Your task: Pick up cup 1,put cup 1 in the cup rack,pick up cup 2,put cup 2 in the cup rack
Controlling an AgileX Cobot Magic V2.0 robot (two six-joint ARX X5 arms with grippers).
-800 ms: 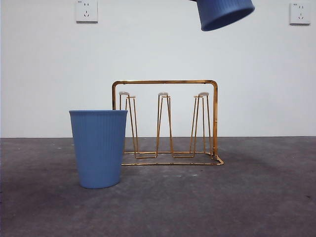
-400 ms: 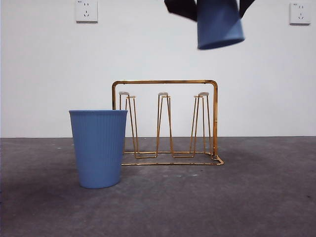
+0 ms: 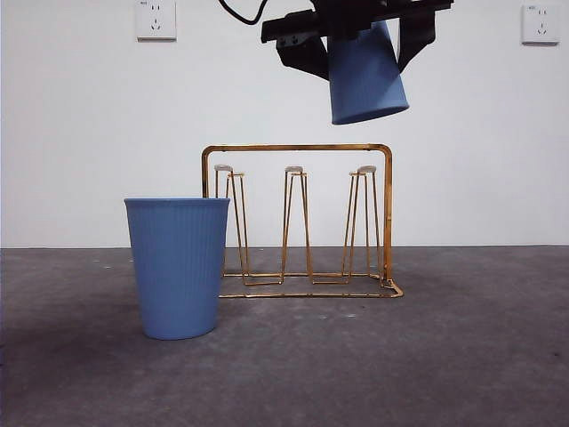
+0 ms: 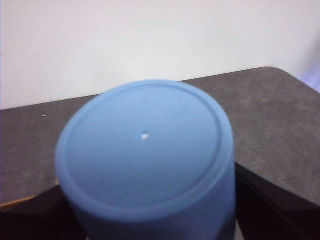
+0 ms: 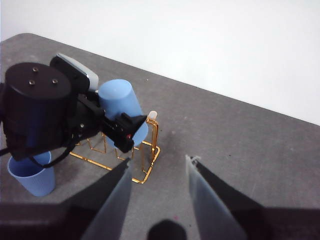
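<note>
A blue ribbed cup (image 3: 364, 76) hangs upside down and slightly tilted above the right end of the gold wire cup rack (image 3: 298, 149). My left gripper (image 3: 363, 44) is shut on it from both sides, and the left wrist view fills with the cup's flat base (image 4: 145, 150). A second blue cup (image 3: 178, 267) stands upright on the table, in front of the rack's left end. In the right wrist view the held cup (image 5: 120, 107) sits over the rack (image 5: 152, 145) and the standing cup (image 5: 32, 175) is beside it. My right gripper (image 5: 157, 165) is open and empty, well away from them.
The dark grey table (image 3: 444, 356) runs back to a white wall with two sockets (image 3: 156, 20). The rack's white-tipped prongs (image 3: 294, 170) stand bare. The left arm's black body (image 5: 37, 110) hangs over the rack's right part.
The held cup has come down and leftward from the top edge toward the rack's right end, and the black left gripper has dropped into the front view.
</note>
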